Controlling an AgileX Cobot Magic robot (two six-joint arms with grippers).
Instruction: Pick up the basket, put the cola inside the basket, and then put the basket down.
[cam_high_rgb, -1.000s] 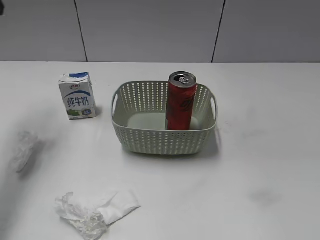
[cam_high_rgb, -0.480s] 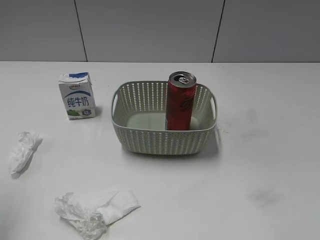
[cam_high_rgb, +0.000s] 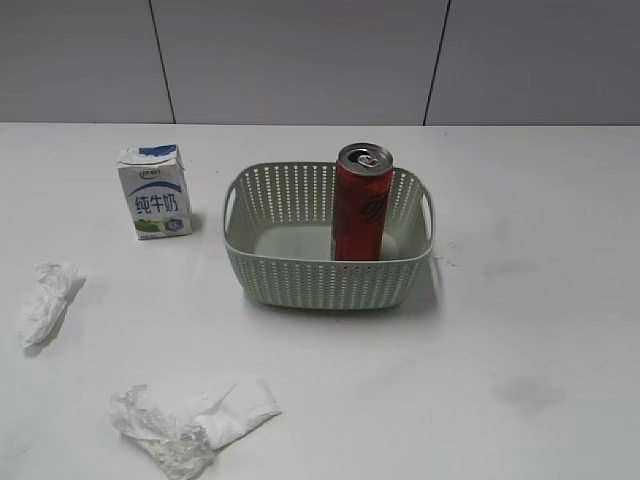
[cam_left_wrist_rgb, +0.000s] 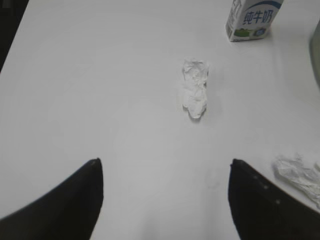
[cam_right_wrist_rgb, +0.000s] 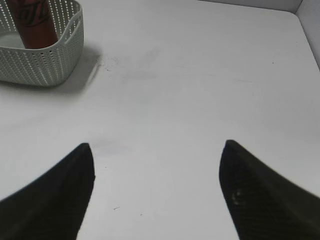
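The pale sage-green basket (cam_high_rgb: 300, 275) rests on the white table in the exterior view. The red cola can (cam_high_rgb: 360, 205) stands upright inside it, toward its right side. Both also show at the top left of the right wrist view: the basket (cam_right_wrist_rgb: 45, 62) and the can (cam_right_wrist_rgb: 35, 22). My left gripper (cam_left_wrist_rgb: 165, 165) is open and empty over bare table, far left of the basket. My right gripper (cam_right_wrist_rgb: 157, 147) is open and empty over bare table, right of the basket. Neither gripper shows in the exterior view.
A white-and-blue milk carton (cam_high_rgb: 155, 192) stands left of the basket, also in the left wrist view (cam_left_wrist_rgb: 252, 20). Crumpled white tissues lie at the left (cam_high_rgb: 45, 300) and the front left (cam_high_rgb: 190, 420). The left tissue (cam_left_wrist_rgb: 195, 87) lies ahead of my left gripper.
The blurred shadow over the left tissue has gone from the exterior view. The basket, the can and the carton have not moved.
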